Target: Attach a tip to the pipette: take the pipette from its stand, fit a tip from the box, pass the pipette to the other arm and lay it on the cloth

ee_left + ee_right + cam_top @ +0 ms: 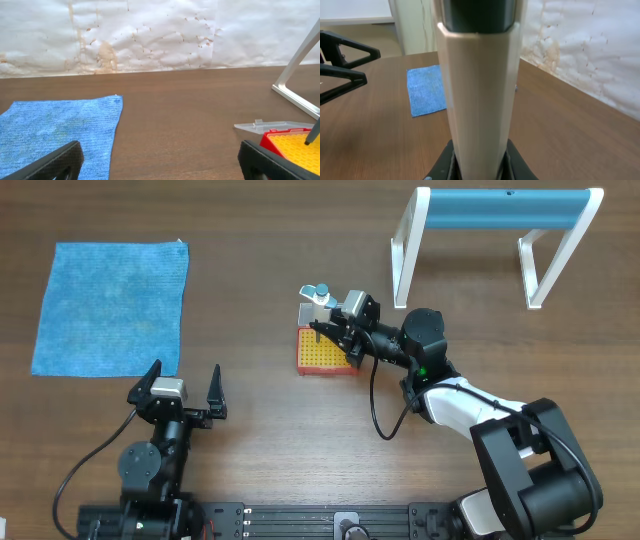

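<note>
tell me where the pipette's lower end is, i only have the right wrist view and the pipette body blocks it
observer: the pipette in the right gripper stands over the red tip box; the left wrist view shows its dark shaft end at the yellow rack.
operator: is the box lid out of the way
observer: yes, the clear lid lies open and flat on the box's far side.
operator: where's the left arm for the handover
observer: the left gripper is open, just off the blue cloth's nearest corner in the top view.
</note>
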